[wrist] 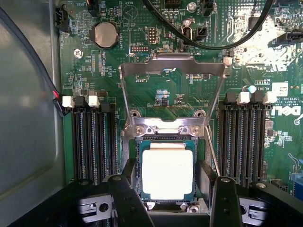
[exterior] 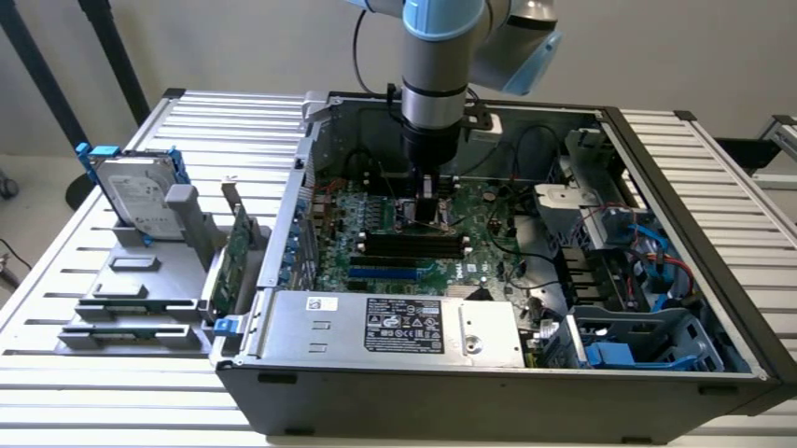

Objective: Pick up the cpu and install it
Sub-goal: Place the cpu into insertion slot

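The gripper (wrist: 168, 179) hovers low over the motherboard socket (wrist: 138, 156), jaws spread either side of the cpu (wrist: 166, 165), which lies flat in it below the raised load plate (wrist: 142, 68). The danger: a finger clipping the chip's edge could skew it and bend the socket pins.
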